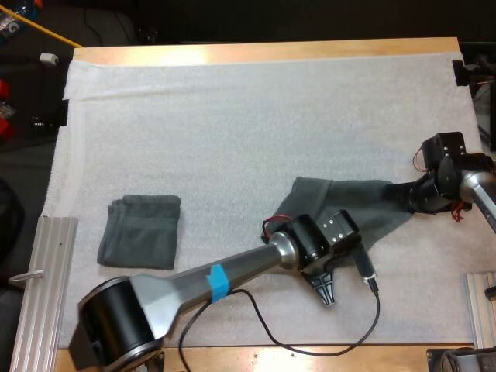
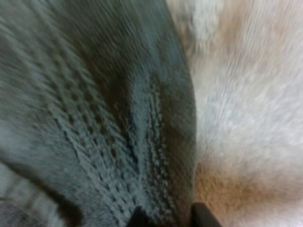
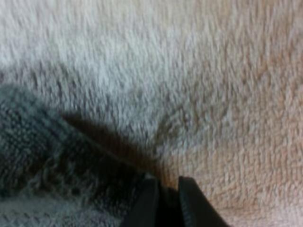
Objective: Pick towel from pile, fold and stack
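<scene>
A dark grey-green towel (image 1: 345, 203) lies spread and stretched on the white mat (image 1: 232, 116), right of the middle. My left gripper (image 1: 346, 236) is at its near edge, and in the left wrist view its fingertips (image 2: 165, 218) are slightly open above the towel (image 2: 94, 118). At the towel's right corner, my right gripper (image 1: 404, 195) pinches the cloth; the right wrist view shows the fingertips (image 3: 165, 203) pressed on the towel's edge (image 3: 42, 156). A folded towel (image 1: 141, 231) rests flat at the mat's left side.
Aluminium rails stand at the table's near left (image 1: 43, 287) and near right (image 1: 482, 310). Bare mat stretches across the far half of the table and between the two towels.
</scene>
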You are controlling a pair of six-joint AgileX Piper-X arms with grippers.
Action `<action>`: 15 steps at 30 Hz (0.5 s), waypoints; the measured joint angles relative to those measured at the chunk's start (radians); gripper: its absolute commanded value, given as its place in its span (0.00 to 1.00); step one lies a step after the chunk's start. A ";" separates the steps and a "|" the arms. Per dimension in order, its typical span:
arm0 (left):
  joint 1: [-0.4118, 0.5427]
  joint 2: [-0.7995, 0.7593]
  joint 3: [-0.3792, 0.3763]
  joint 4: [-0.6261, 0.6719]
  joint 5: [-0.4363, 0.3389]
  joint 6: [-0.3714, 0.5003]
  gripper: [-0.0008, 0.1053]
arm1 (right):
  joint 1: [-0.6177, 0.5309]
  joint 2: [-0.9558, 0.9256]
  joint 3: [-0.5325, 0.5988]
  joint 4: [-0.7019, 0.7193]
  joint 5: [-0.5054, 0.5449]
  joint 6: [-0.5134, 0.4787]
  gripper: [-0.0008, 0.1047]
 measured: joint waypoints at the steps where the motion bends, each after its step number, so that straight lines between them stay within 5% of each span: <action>1: 0.000 -0.020 -0.007 0.011 0.000 0.000 0.13 | 0.000 -0.014 0.000 0.007 -0.017 0.000 0.01; 5: 0.000 -0.114 -0.014 0.061 -0.021 0.000 0.01 | 0.000 -0.117 0.000 0.035 -0.073 0.000 0.01; 15: 0.000 -0.440 -0.022 0.121 -0.071 0.000 0.01 | 0.000 -0.512 0.000 0.217 -0.136 0.059 0.01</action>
